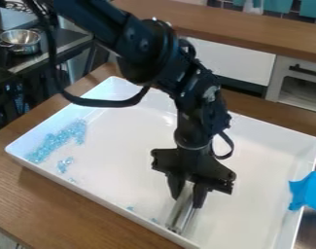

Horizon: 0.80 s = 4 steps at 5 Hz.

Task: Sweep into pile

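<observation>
Blue bits [54,141], mostly well apart from pincer [188,198]

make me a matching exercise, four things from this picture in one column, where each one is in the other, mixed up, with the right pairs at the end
Things
1. metal pot
2. largest cluster of blue beads
3. shiny tool
4. bright blue piece

Places
a. held in the gripper
b. over the right edge of the white tray, as pictured
c. on the dark surface at the upper left
d. inside the tray, toward its left end

Right pairs: 1-c, 2-d, 3-a, 4-b
</observation>
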Each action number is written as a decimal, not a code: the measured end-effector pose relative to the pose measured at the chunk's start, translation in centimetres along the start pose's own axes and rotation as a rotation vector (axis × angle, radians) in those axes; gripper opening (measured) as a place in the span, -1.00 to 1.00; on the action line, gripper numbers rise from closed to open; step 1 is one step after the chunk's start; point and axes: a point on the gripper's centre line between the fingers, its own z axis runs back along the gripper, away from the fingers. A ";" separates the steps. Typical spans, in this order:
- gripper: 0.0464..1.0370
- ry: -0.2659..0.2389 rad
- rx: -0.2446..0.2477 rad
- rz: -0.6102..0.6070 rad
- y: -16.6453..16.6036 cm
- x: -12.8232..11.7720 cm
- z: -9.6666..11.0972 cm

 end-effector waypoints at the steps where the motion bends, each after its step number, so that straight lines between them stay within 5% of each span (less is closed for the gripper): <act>1: -0.35 -0.026 0.010 0.001 1.1 0.3 -0.2; 4: -0.35 0.012 0.175 0.014 10.2 0.8 -0.3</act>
